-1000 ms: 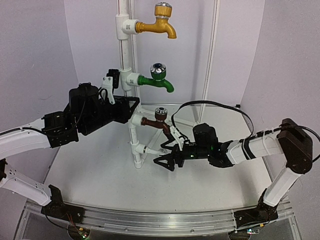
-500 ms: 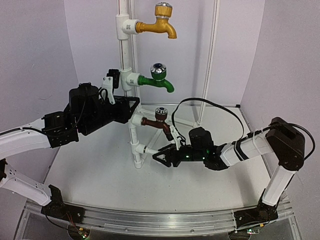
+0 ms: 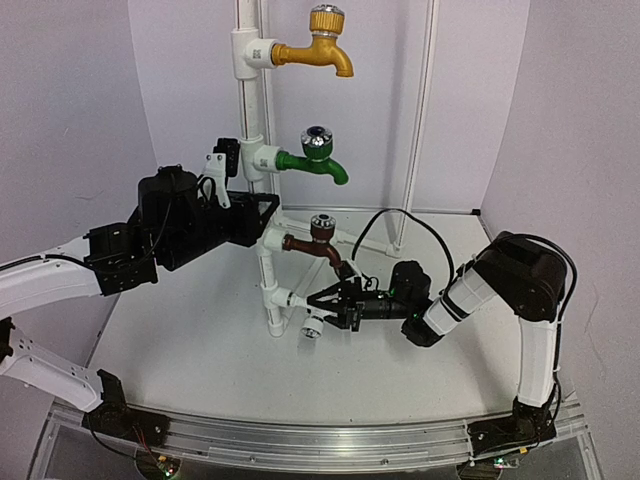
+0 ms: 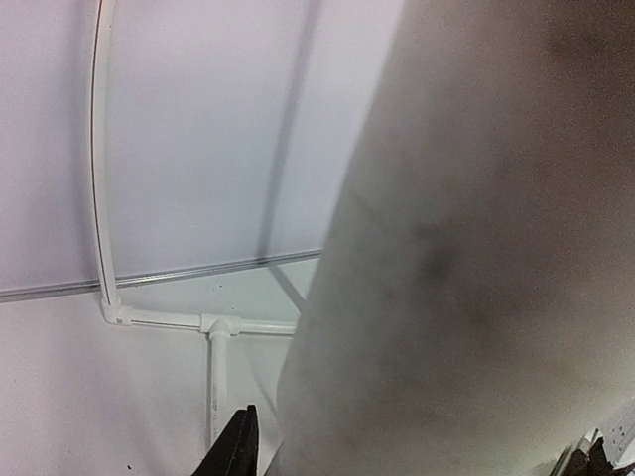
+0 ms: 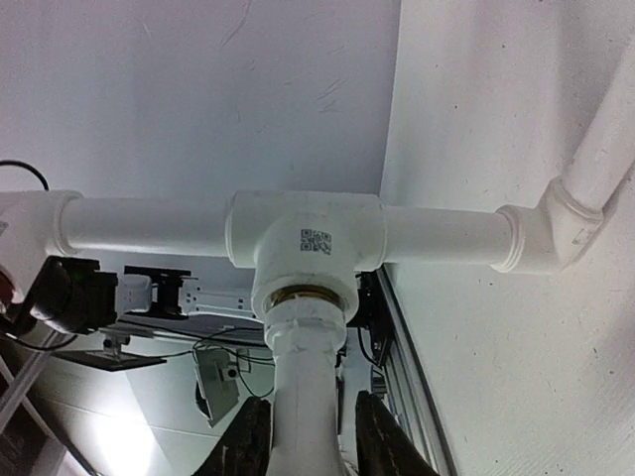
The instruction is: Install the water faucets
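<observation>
Yellow point(image 3: 318, 48), green point(image 3: 318, 155) and brown point(image 3: 315, 243) water faucets are mounted on the upright white pipe point(image 3: 248, 100). Lowest on it is the all-white faucet point(image 3: 312, 328), its neck point(image 5: 310, 377) seated in a white T-fitting point(image 5: 306, 238). My right gripper point(image 3: 325, 308) point(image 5: 310, 448) is shut on this faucet's body, one finger on each side, and its knob faces down toward the table. My left gripper point(image 3: 264, 212) point(image 4: 412, 454) is shut on the upright pipe between the green and brown faucets. In the left wrist view that pipe point(image 4: 476, 248) is a big grey blur.
A thin white pipe frame point(image 3: 428, 120) rises at the back, and its base pipes point(image 4: 213, 332) lie on the white table. White walls close in three sides. An aluminium rail point(image 3: 320, 440) runs along the near edge. The right arm's cable point(image 3: 400, 215) loops above its wrist.
My right gripper has moved left onto the white faucet, closed on it and rolled, so the faucet's knob now shows below the jaws. The left arm has not moved.
</observation>
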